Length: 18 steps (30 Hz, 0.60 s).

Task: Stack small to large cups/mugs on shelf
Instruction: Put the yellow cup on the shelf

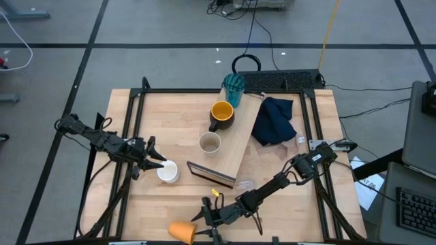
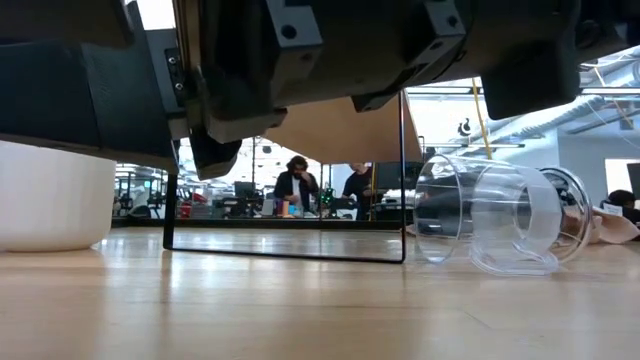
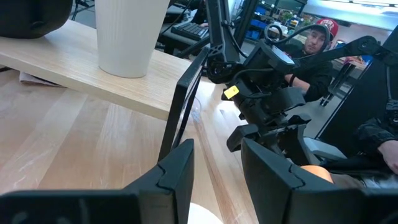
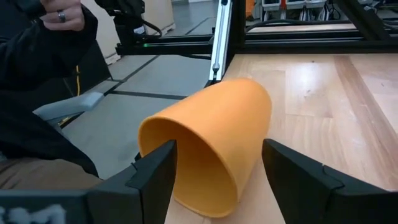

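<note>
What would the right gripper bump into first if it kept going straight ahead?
Most likely the orange cup. It lies on its side right in front of the right gripper, open mouth facing it, between the open fingers. How close it is remains unclear.

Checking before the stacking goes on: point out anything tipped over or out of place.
Two cups are down. The orange cup lies on its side at the table's near edge, between the open right gripper fingers. The clear glass lies on its side by the shelf end.
</note>
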Available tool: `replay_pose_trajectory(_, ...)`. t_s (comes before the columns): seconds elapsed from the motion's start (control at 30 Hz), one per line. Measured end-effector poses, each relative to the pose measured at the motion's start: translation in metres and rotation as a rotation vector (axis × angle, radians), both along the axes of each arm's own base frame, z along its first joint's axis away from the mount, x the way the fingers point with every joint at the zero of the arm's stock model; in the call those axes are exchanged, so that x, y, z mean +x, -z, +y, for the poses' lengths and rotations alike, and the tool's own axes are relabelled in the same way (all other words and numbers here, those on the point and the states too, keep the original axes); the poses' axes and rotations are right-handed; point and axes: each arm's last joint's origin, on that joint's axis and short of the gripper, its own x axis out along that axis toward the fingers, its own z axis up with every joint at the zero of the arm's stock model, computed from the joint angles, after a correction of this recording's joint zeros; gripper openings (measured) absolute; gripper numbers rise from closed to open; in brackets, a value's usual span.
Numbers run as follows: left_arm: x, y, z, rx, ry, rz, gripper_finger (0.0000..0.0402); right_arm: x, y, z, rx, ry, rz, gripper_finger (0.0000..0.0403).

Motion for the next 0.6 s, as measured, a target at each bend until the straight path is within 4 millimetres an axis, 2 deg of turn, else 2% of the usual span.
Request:
replay_pose_trajectory(0.17,0.0000,0.0000,0.0000,0.000,0.000,0.000,0.0134,0.0015,-0.0002,-0.0026,0.001,0.006,-0.001,0.0212)
replay_pose_trajectory(0.6,0.0000,0.0000,0.0000,0.004,0.000,-0.001,0.0134,0.0016,-0.0010,-0.0026,0.004,0.006,-0.005,0.0129)
